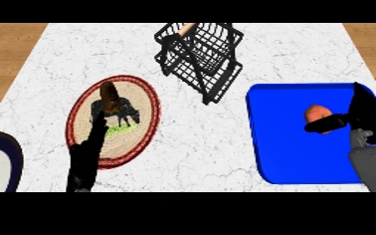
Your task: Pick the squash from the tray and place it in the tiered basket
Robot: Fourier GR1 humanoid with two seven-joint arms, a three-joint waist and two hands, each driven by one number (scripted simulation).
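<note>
No brand, label or readable writing shows on anything here; the only decoration is a picture of a dark animal on green at the centre of the oval plate point(114, 122), which lies left of centre on the white marble counter point(198, 144) and has a red-brown rim.

The squash point(317, 113), small and orange, lies on the blue tray point(294, 154) at the right of the frame, in the tray's upper right part. The right hand point(351, 115) comes in from the right edge, just beside the squash; its thumb reaches across below the squash and seems to touch it, while its fingers rise along the right edge. Whether the hand has closed round the squash cannot be told.

The black wire tiered basket point(200, 59) stands at upper centre, well apart from the tray.

The left hand point(86, 154) shows at lower left, fingers straight, pointing up over the plate's lower left edge. A dark-rimmed white dish point(9, 164) shows partly at the left edge.
</note>
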